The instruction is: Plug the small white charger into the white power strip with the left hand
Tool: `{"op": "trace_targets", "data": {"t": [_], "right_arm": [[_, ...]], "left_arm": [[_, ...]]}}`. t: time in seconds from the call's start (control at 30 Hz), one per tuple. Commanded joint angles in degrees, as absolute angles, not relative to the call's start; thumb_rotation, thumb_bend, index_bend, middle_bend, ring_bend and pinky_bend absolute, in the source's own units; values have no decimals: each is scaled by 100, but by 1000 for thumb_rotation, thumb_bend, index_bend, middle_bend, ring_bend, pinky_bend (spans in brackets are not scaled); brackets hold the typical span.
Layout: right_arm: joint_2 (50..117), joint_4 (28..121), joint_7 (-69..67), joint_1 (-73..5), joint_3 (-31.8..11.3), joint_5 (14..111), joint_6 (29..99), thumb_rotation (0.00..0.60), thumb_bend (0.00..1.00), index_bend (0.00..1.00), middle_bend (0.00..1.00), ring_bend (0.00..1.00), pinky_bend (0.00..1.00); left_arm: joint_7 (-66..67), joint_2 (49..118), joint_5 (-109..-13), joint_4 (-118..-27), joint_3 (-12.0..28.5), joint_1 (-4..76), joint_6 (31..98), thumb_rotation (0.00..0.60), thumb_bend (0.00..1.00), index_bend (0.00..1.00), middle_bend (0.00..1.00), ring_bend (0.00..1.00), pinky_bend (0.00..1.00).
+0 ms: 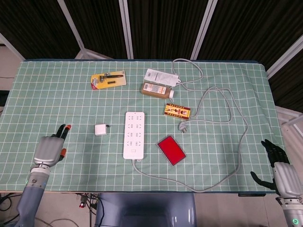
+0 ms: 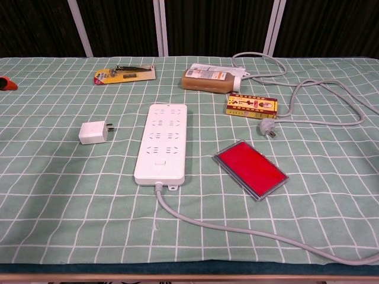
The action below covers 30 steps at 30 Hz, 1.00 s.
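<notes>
Fingers (image 1: 62, 131) of left hand (image 1: 49, 150) stretched out straight and a bit apart, holding nothing, palm down low over the table's (image 1: 57, 85) near-left corner, forearm rising from below the edge. Well left of the small white charger (image 1: 100, 129), which lies on its side, prongs aimed at the white power strip (image 1: 134, 135) just beside it, not touching. Right hand (image 1: 282, 170) parked at near-right corner, dark fingers spread loose, also empty. Grey cable (image 1: 239, 146) looping off the strip's near end.
</notes>
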<state>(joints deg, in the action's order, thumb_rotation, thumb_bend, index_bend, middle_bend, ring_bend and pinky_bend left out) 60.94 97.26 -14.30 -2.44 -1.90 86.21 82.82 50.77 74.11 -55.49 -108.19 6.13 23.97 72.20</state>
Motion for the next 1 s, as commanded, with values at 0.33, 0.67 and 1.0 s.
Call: {"op": "trace_targets", "data": {"t": [0.33,0.67,1.0], "right_arm": [[6043,9792,-1545,-266,-217,8508,8191,600,338,0,0,0,0],[6019,9831,-1563,-273,-216,8476,8152,600,338,0,0,0,0],[6007,9853,-1562,-275,-215,8462,8133,600,338,0,0,0,0]], "left_arm": [[6425,8412,-3690,-10791,1004,3510,7199,600,427,177,63,576,726],[6451,8809,-3399,-10601,918,3802,7339,600,457,245,72,644,781],[6427,9005,-3182,-10405,926,3981,7517,600,457,80,413,698,830]]}}
